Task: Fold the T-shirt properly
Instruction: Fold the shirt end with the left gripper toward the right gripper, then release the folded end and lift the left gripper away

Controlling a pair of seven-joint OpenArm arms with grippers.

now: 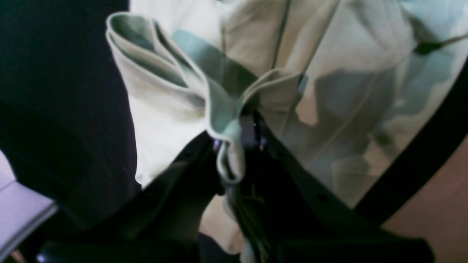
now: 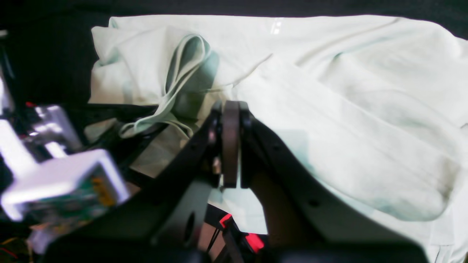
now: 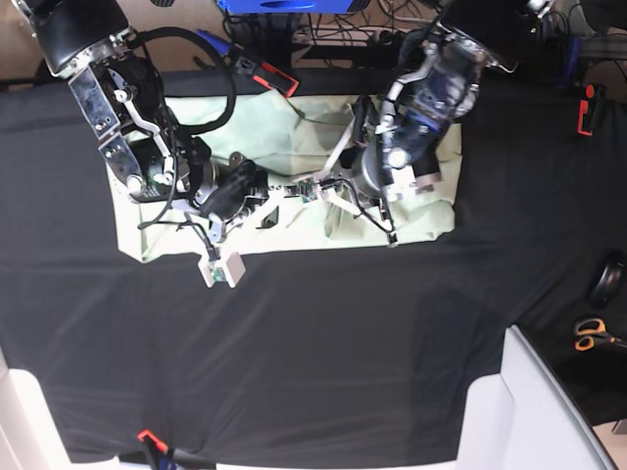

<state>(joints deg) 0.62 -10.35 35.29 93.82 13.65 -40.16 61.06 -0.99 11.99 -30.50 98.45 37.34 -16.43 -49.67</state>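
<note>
- From my remote station, the base view shows the T-shirt (image 3: 294, 127) lying on the black table cover (image 3: 323, 352), toward the far side of the table and left of centre, bunched into a rough rectangle.
- Both arms lean in over the shirt, their tips near each other above its middle.
- My left gripper (image 1: 239, 140) has its jaws pinched narrow on a gathered fold of the shirt (image 1: 175, 73); cloth bulges out above the tips and a strip of it hangs down between the black fingers (image 1: 292, 160).
- To the left of that pinch, the left wrist view shows a looped, layered hem standing up off the cover (image 1: 55, 91).
- My right gripper (image 2: 230, 109) has its jaws pressed together with nothing between them that I can see; the tips sit over the shirt (image 2: 347, 109), just beside a curled hem or collar band.
- In the right wrist view the shirt spreads in soft ridges to the right.
- Scissors (image 3: 593, 334) with orange handles lie at the table's right edge, well apart from the shirt.
- A white panel (image 3: 534, 411) covers the near right corner.
</note>
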